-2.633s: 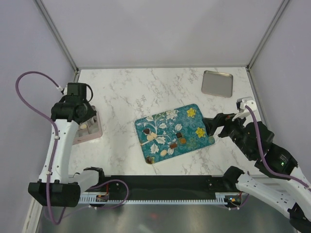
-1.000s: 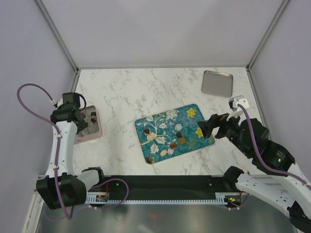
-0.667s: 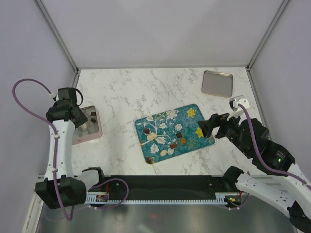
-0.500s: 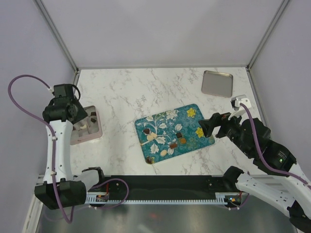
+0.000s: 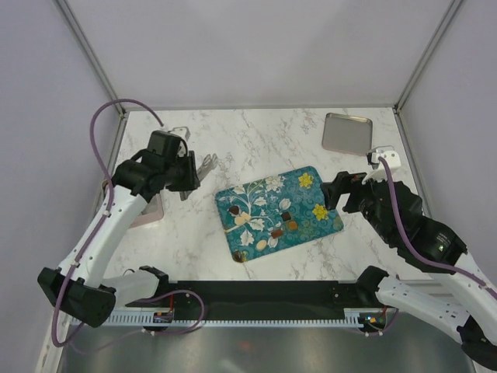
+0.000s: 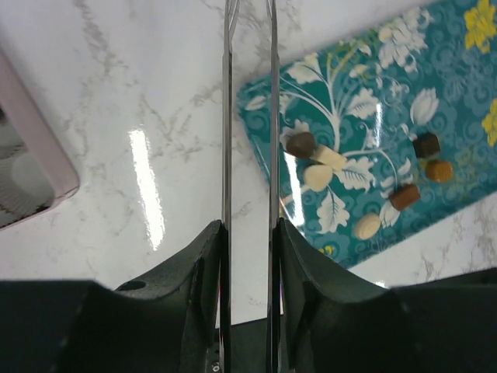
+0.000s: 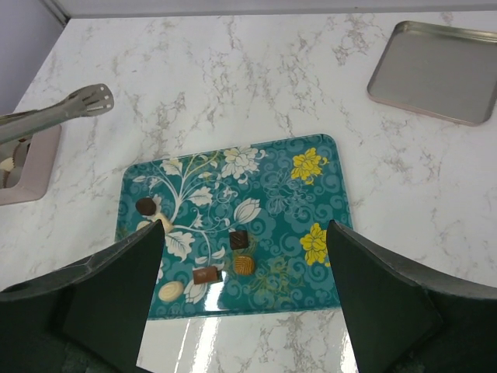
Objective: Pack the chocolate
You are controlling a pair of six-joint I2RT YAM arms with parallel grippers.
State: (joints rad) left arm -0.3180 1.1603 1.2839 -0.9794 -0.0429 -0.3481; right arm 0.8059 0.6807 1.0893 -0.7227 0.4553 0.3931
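Observation:
Several pieces of chocolate (image 5: 286, 217) lie on the teal flowered tray (image 5: 307, 194): dark brown, orange and cream ones. The right wrist view shows a dark square (image 7: 239, 239), an orange round (image 7: 244, 264) and a dark round (image 7: 146, 206). My left gripper (image 5: 189, 173) is shut on metal tongs (image 5: 206, 165), left of the tray over bare marble. The tongs' blades (image 6: 226, 116) run parallel with a gap, and their tip (image 7: 92, 99) carries nothing. My right gripper (image 5: 347, 190) hangs wide open over the tray's right end, empty (image 7: 245, 224).
A pink box (image 7: 29, 167) with paper cups stands at the far left, mostly behind my left arm in the top view (image 5: 147, 211). A bare steel tray (image 5: 347, 133) sits at the back right. Frame posts stand at the back corners.
My left arm has swung from over the pink box rightwards to the tray's left side, tongs still in its grip. The right arm has shifted only slightly.

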